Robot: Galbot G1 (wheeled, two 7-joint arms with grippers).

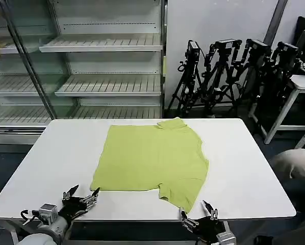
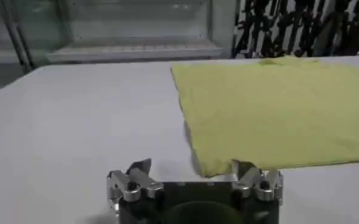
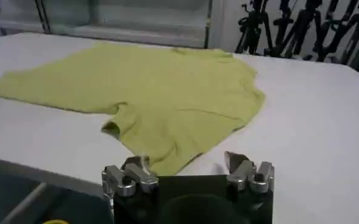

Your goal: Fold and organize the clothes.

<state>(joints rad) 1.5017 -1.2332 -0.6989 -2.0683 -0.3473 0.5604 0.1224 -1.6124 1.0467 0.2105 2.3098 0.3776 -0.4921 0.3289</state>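
We see the lime T-shirt (image 1: 151,159) spread flat on the white bench (image 1: 244,168), roughly centred, its long axis running left to right: hem edge at the left, neck and shoulder end at the right, one sleeve at the far edge and the other sleeve hanging toward the near right. The left gripper (image 1: 81,197) sits at the near-left edge of the bench with fingers apart, just beside the near-left hem corner, which lies just far and right of it. The right gripper (image 1: 199,214) waits at the near edge, fingers apart too, with the near sleeve tip just far and left of it. Each gripper is near its own target and neither touches cloth. We judge folding has not started; the next grasp likely takes the near edge, left arm on the hem corner, right arm on the sleeve
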